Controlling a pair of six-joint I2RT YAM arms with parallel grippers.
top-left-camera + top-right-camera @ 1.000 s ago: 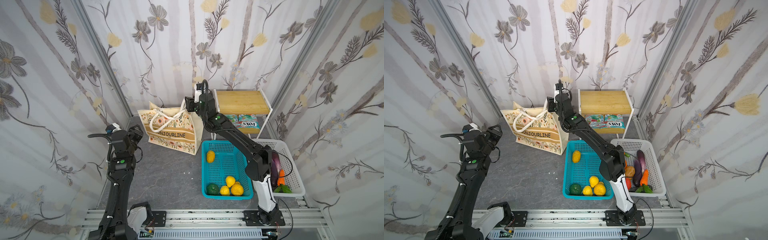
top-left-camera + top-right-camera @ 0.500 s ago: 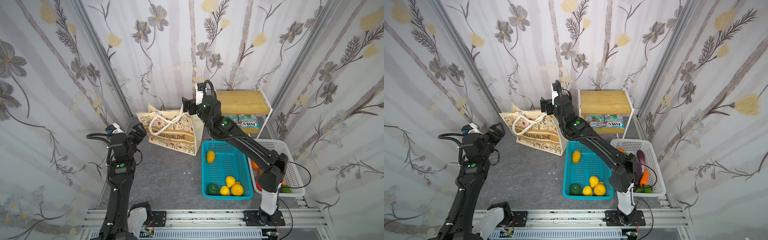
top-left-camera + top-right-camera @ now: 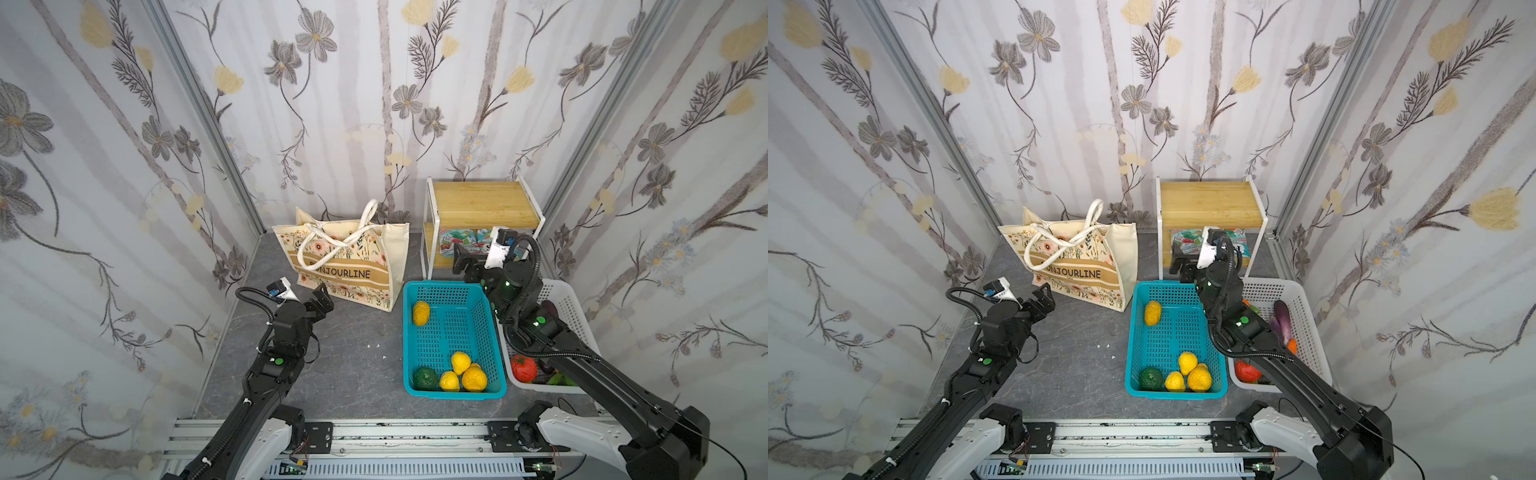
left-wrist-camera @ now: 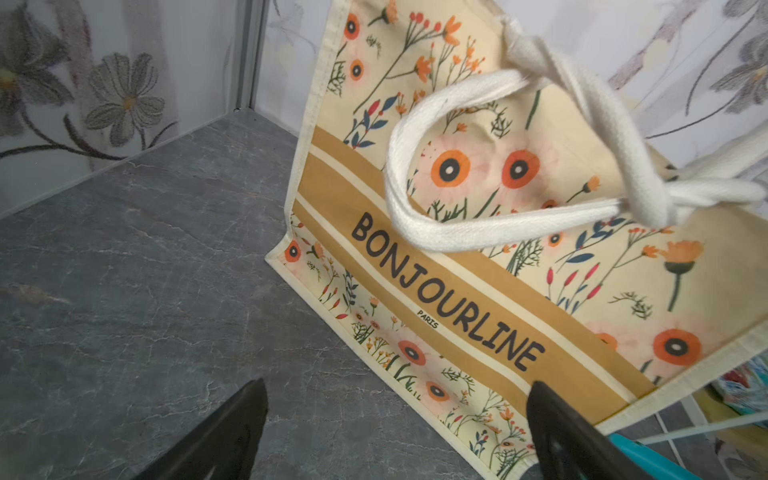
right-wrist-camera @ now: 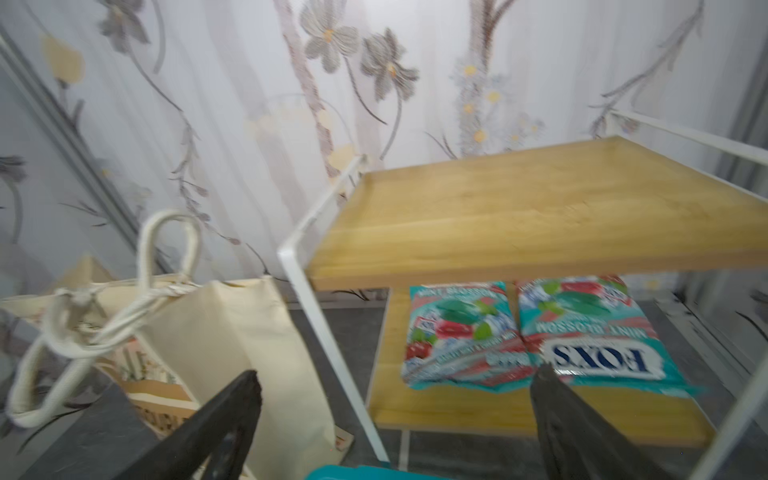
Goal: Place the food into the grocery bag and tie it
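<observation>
canvas tote (image 3: 353,266) stands upright at rear of floor, beside shelf rack (image 3: 482,203). rope handles (image 4: 453,235) knotted over mouth, prob. to keep contents in; contents not visible. yellow toy fruit (image 3: 460,362) lies in teal basket (image 3: 440,284). l gripper (image 4: 397,386), r gripper (image 5: 397,374): jaws wide, empty, clear of tote.

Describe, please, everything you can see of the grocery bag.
The grocery bag is a cream canvas tote with floral print, tan bands and BONJOURLINE lettering. It stands upright on the grey floor by the back wall. Its thick white rope handles are knotted together; one loop hangs over the front. Nothing grips it.
</observation>
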